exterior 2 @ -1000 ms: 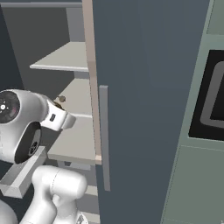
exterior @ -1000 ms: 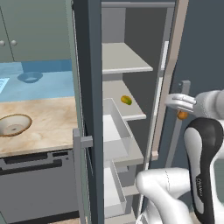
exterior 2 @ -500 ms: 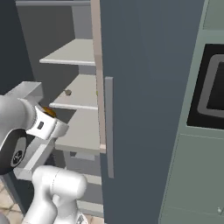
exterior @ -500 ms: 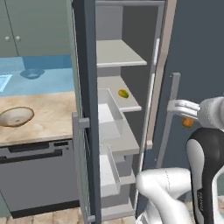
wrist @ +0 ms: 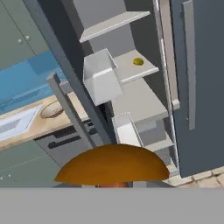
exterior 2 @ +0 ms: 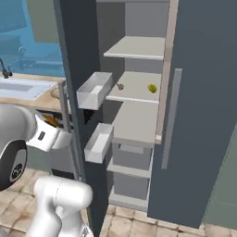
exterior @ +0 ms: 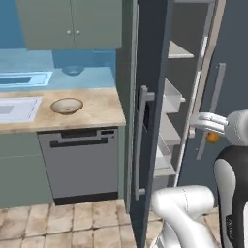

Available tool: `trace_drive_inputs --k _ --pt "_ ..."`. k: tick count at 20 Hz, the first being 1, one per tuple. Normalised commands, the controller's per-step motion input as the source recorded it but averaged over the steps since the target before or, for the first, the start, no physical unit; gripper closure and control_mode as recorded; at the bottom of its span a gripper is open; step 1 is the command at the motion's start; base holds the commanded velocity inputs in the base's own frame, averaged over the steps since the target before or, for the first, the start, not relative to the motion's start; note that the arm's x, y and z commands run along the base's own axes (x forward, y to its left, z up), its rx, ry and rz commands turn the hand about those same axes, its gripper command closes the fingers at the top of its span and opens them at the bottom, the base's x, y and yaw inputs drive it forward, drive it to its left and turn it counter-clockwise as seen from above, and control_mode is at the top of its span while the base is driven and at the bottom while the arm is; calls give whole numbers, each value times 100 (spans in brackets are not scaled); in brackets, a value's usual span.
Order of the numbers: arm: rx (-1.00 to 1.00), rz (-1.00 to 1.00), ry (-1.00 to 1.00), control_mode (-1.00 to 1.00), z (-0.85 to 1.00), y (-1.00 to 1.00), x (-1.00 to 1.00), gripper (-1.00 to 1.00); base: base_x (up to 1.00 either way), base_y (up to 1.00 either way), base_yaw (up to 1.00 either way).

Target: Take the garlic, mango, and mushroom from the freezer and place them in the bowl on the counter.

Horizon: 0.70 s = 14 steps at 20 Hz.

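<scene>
The white arm's end effector [exterior: 211, 137] is clenched on a brown-orange domed item [wrist: 112, 165], seemingly the mushroom, carried clear of the tall dark blue-grey freezer [exterior 2: 134, 88] toward the shallow tan-rimmed bowl [exterior: 67, 105] on the beige marble table [exterior: 99, 109]. The small yellow-green mango [exterior 2: 152, 88] waits on a shelf.

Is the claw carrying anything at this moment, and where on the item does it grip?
The claw is shut on a small orange-brown rounded item, probably the mushroom. The grip point is hidden beneath the item's domed top.
</scene>
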Motion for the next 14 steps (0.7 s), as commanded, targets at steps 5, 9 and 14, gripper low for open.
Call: trace_drive_inputs --k 5,9,14 --pt "0 0 0 100 0 0 0 100 14 100 6" --pt "0 0 0 100 0 0 0 100 60 100 1" --pt "0 0 0 100 0 0 0 100 97 100 -1"
